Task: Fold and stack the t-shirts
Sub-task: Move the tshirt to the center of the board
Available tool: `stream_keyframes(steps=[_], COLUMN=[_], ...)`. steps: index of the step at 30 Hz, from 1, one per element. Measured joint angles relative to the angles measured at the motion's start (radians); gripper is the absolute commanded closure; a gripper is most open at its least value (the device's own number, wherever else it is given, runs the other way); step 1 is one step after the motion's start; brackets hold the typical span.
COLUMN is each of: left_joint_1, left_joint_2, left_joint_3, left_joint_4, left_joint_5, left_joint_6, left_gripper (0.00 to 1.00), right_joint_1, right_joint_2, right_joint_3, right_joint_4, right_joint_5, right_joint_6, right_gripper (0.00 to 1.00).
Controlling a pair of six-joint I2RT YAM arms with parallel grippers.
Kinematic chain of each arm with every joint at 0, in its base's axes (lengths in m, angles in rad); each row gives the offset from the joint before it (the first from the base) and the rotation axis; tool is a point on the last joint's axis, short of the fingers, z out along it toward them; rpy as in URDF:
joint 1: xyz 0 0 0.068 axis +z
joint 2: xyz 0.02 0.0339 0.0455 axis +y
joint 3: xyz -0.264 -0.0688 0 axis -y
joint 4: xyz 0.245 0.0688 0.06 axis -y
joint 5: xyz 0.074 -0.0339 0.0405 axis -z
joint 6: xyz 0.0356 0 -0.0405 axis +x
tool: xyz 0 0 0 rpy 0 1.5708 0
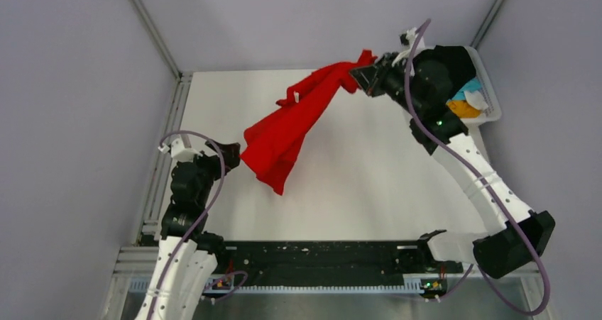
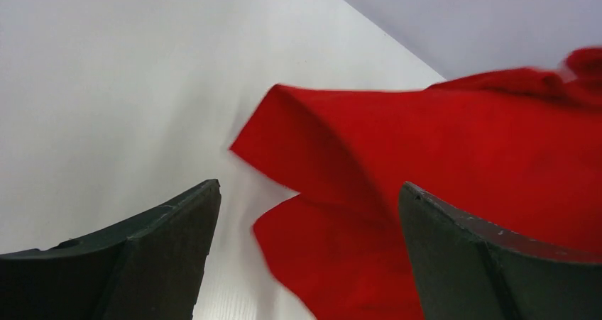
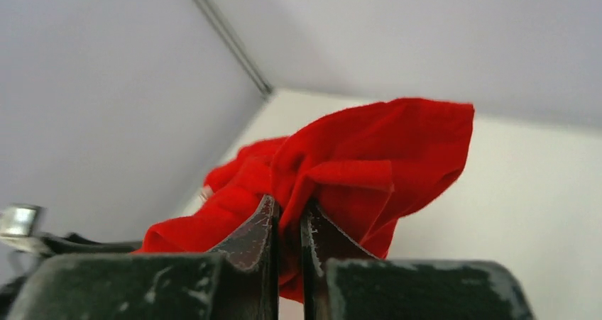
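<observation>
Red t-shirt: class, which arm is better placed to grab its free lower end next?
Left, probably. The left claw is open and faces the loose lower end of the red t-shirt close by. The right claw is shut on its upper end, so it is occupied.

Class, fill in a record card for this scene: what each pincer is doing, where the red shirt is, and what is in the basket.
Right pincer: shut on the red t-shirt, holding it up over the table's far side
Left pincer: open, facing the shirt's hanging lower edge, not gripping
Red t-shirt: bunched at the grip, draping diagonally toward the left arm
Basket: far right corner; light blue cloth and orange-yellow cloth inside
</observation>
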Motion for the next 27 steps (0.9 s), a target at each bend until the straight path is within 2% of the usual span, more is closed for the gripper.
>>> stream_keyframes(steps=[1,2,3,4,8,12,18,23,27], left_joint_1=[0.0,0.0,0.0,0.0,0.0,0.0,0.0,0.0,0.001], left_joint_2=[-0.003,-0.004,-0.004,-0.003,0.029,0.108,0.225,0.271,0.335], left_joint_3=[0.004,0.006,0.008,0.008,0.01,0.011,0.012,0.012,0.012], left_joint_4=[-0.013,-0.024,-0.038,-0.05,-0.1,-0.131,-0.213,-0.203,-0.171], left_joint_5=[-0.003,-0.006,-0.009,-0.013,-0.026,-0.029,-0.089,-0.114,-0.117], left_joint_6=[-0.006,-0.014,-0.022,-0.029,-0.059,-0.098,-0.15,-0.172,-0.179], left_gripper=[0.01,0.01,0.01,0.01,0.01,0.01,0.01,0.01,0.01], right_joint_1=[0.0,0.0,0.0,-0.001,-0.02,-0.037,0.01,0.182,0.337], right_joint_2=[-0.024,-0.045,-0.056,-0.058,-0.034,-0.031,-0.127,-0.124,-0.037], right_joint_3=[-0.096,-0.196,-0.278,-0.355,-0.624,-0.687,-0.687,-0.686,-0.657], right_joint_4=[0.016,0.02,0.023,0.024,-0.061,-0.175,-0.161,-0.095,-0.04], right_joint_5=[0.048,0.1,0.146,0.192,0.382,0.531,0.565,0.501,0.436], right_joint_6=[0.009,0.015,0.025,0.039,0.062,0.077,0.019,-0.075,-0.157], right_gripper=[0.71,0.51,0.37,0.3,0.21,0.02,0.01,0.04,0.04])
